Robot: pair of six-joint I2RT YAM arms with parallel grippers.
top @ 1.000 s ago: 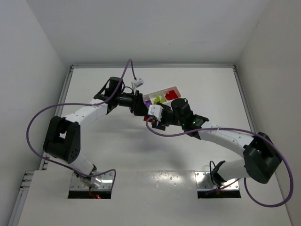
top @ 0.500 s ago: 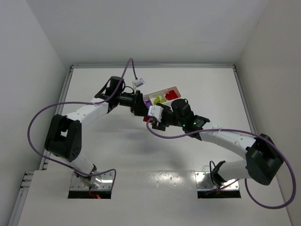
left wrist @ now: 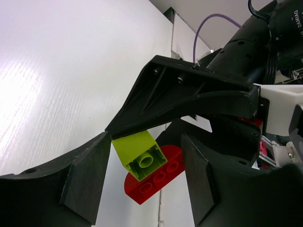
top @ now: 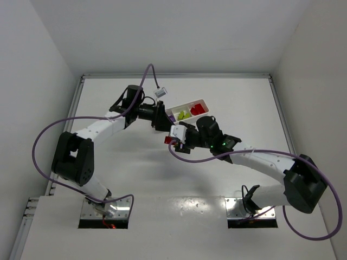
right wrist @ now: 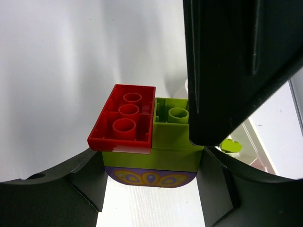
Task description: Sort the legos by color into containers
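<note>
Jaws of right gripper (right wrist: 151,176) stand partway open, clamping stacked legos (right wrist: 142,135).

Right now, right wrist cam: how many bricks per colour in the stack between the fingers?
red brick: 1
yellow-green brick: 1 for sure; a seam lower down may mean a second, cannot tell
purple brick: 1
Total in the stack: 3, possibly 4
</note>
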